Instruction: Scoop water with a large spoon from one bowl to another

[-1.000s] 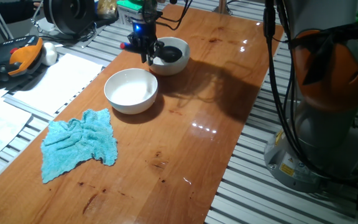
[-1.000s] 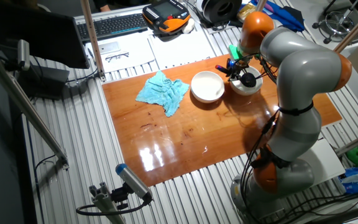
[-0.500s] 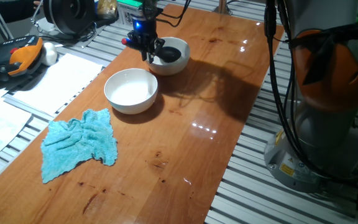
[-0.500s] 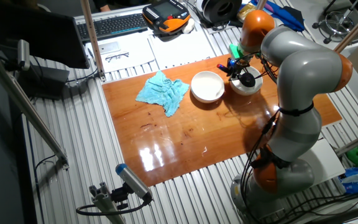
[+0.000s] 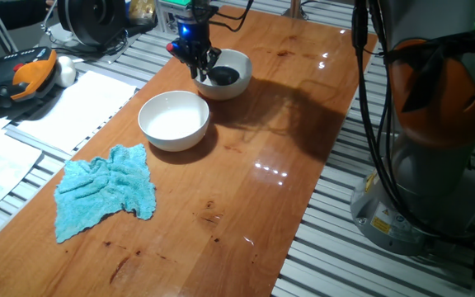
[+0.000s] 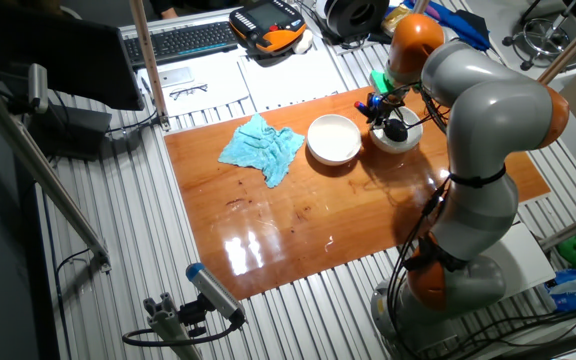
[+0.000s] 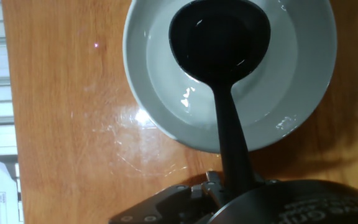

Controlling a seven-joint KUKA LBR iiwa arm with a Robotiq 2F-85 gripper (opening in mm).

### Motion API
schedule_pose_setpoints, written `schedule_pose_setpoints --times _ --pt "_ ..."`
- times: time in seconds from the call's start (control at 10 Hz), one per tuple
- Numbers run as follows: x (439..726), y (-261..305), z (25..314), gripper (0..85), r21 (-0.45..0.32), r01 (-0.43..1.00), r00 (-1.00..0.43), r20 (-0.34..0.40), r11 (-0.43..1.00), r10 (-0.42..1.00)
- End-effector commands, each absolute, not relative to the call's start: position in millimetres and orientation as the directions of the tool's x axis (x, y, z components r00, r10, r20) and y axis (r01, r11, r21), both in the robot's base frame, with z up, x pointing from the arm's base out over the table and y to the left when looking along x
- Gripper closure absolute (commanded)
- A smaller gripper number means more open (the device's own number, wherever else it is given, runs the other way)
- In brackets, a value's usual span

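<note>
At the table's far edge: end effector (image 5: 198,59) clamped on ladle (image 7: 220,38) handle | cup sits in far bowl (image 5: 237,63) holding water (image 7: 166,93) | lift level, slowly, toward near bowl (image 5: 174,120).

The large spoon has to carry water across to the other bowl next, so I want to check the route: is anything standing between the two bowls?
Nothing visible does. The large spoon sits in the far bowl; the near bowl stands beside it across bare table. The blue cloth lies beyond, off the route.
</note>
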State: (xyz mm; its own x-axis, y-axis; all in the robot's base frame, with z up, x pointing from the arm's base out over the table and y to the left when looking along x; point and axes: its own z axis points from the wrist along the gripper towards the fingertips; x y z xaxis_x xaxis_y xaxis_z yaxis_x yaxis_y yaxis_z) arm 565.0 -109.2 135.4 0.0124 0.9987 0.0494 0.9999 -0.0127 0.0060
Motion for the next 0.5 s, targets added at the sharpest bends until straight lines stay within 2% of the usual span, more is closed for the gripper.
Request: schedule_pose_setpoints --times 0.0,0.4 --pt "563.4 -110.4 136.6 85.0 0.000 1.000 0.005 0.048 -0.005 0.999" --pt "559.4 -119.7 146.0 85.0 -0.010 0.999 -0.042 0.036 0.042 0.998"
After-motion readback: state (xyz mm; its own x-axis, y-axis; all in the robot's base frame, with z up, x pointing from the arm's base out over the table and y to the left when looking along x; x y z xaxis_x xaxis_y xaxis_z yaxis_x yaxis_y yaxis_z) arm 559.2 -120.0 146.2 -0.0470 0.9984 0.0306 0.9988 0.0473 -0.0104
